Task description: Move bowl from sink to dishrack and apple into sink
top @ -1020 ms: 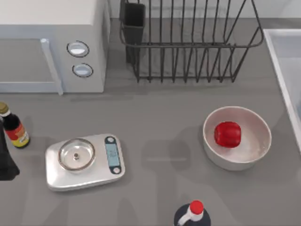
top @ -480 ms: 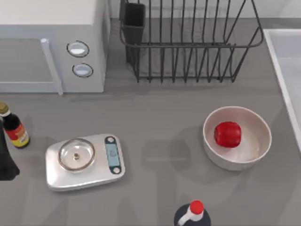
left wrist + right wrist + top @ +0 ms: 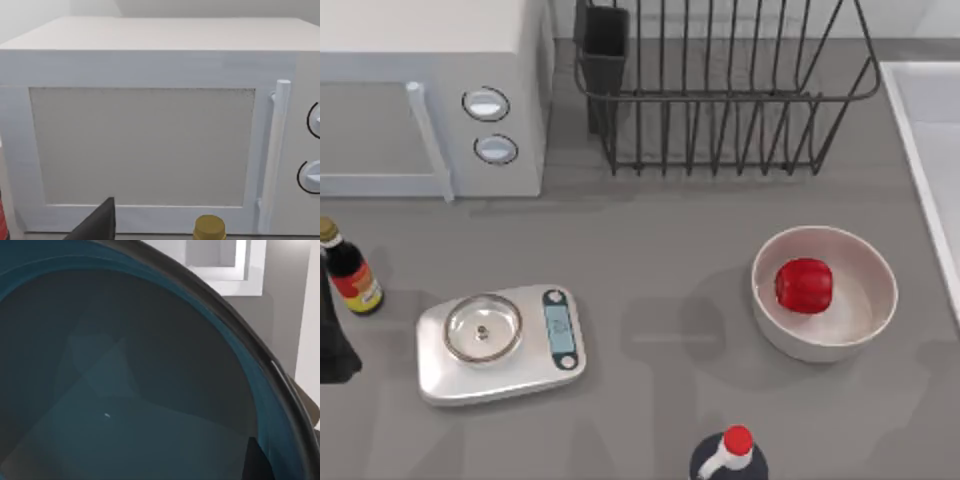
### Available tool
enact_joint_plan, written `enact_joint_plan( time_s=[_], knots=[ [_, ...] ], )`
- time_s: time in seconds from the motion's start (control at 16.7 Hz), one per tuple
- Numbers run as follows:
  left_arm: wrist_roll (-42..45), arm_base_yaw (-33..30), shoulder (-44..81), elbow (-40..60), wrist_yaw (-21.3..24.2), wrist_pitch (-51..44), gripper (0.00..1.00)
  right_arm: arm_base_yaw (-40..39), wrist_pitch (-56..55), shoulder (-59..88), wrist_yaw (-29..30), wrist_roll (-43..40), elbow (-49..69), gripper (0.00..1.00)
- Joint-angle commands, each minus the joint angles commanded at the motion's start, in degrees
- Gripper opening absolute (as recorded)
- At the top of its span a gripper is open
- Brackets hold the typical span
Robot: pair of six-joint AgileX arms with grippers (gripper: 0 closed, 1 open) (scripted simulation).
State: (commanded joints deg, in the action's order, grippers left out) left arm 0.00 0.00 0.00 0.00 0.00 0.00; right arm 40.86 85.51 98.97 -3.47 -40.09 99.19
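The teal-blue bowl lies very close under my right wrist camera, its inside facing the lens. A dark part of my right gripper shows at the bowl's rim. The red apple rests inside a larger white bowl at the table's right. The dishrack, with its black utensil cup, stands at the back centre. The sink shows its pale rim at the right edge. My left arm stays parked at the left edge, and a dark part of its gripper faces the microwave.
A white microwave fills the back left. A soy-sauce bottle stands near the left arm. A silver kitchen scale sits left of centre. A dark bottle with a red cap stands at the front edge.
A faint shadow has shifted on the table near the white bowl's right side. Nothing else has visibly moved.
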Motion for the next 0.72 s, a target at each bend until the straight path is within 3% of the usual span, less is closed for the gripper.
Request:
enact_joint_plan(
  time_s=[0.3, 0.72],
  knots=[
    [0.0, 0.0, 0.0, 0.0, 0.0, 0.0, 1.0, 4.47, 6.06, -11.29, -0.67, -4.6, -5.65, 0.0],
    [0.0, 0.0, 0.0, 0.0, 0.0, 0.0, 1.0, 3.8, 5.59, -11.53, -0.33, -4.19, -5.48, 0.0]
  ],
)
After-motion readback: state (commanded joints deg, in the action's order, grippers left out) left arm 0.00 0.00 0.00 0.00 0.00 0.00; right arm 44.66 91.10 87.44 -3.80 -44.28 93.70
